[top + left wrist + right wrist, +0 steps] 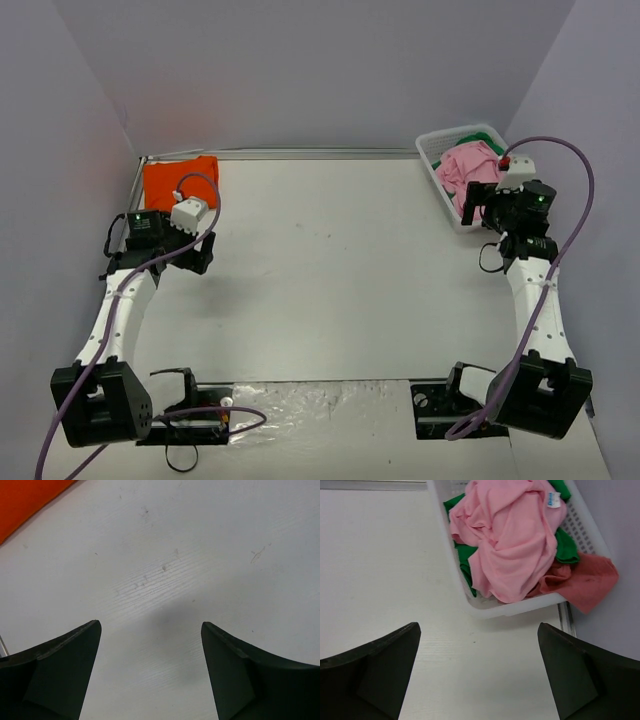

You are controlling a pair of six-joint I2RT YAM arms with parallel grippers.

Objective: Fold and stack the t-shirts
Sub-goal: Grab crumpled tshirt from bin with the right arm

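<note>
The orange t-shirt (pixel 178 182) lies folded flat at the table's far left corner; its edge shows in the left wrist view (pixel 25 500). The light pink t-shirt (pixel 467 168) lies crumpled on top of other clothes in the white basket (pixel 432 150), also seen in the right wrist view (pixel 510 535). My left gripper (pixel 150 630) is open and empty above bare table, just near of the orange shirt. My right gripper (pixel 477 635) is open and empty, hovering just in front of the basket's near rim (pixel 515 607).
Green cloth (pixel 466 560) and a dusty red cloth (pixel 587 582) lie under the pink shirt, the red one hanging over the basket's right rim. A metal rail (pixel 300 153) runs along the table's far edge. Walls stand close on three sides.
</note>
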